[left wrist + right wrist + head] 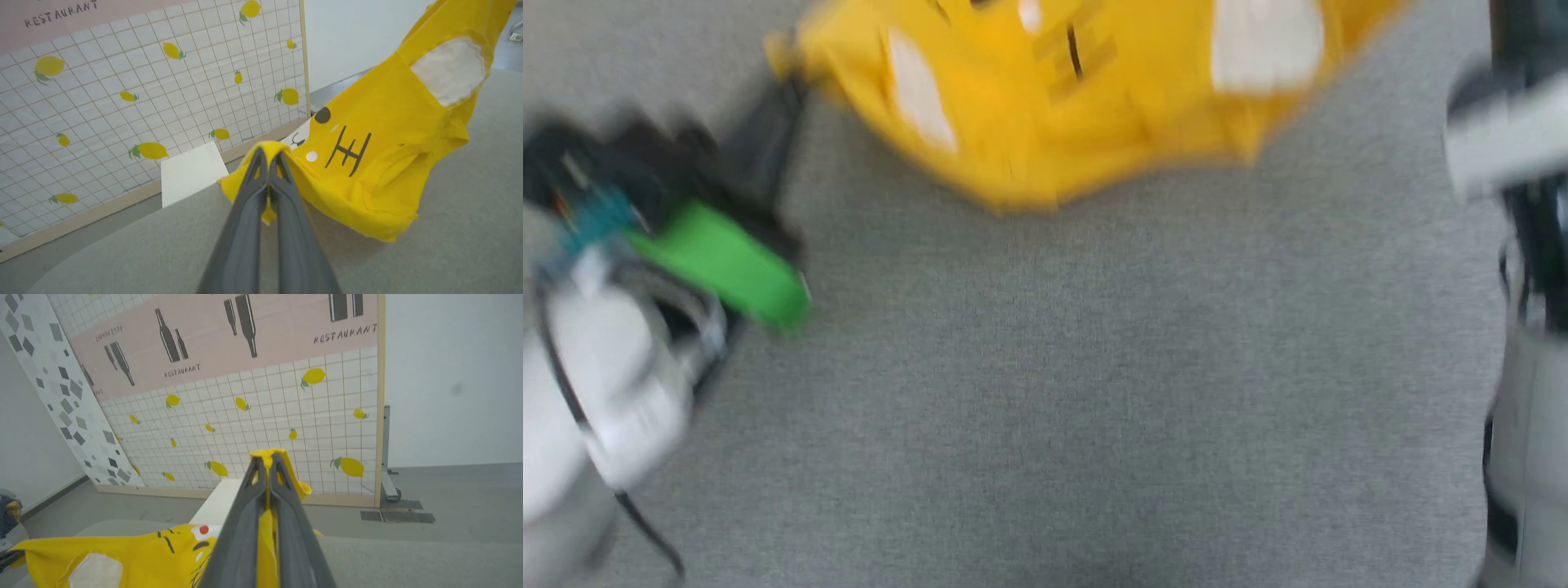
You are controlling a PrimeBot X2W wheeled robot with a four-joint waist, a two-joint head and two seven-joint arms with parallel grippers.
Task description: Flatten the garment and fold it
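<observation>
1. The garment (388, 163), a yellow T-shirt, hangs in the air between the two arms. Its middle sags low toward the grey worktop (1094, 392); whether the lowest fold touches the surface I cannot tell.
2. A white patch (449, 69) and short dark stripes (347, 151) show on it, and the cloth is bunched and wrinkled, not flat.
3. The left tool (268, 157) is clenched on one edge of the shirt. The right tool (267, 459) is clenched on another, with yellow cloth pinched between its fingers.
4. By my reckoning this is the flattening step: the shirt is lifted and spread, with no fold made yet.
5. The next move calls for drawing the two grips apart to take out the sag. The shirt then needs lowering evenly onto the worktop before either grip lets go.
</observation>
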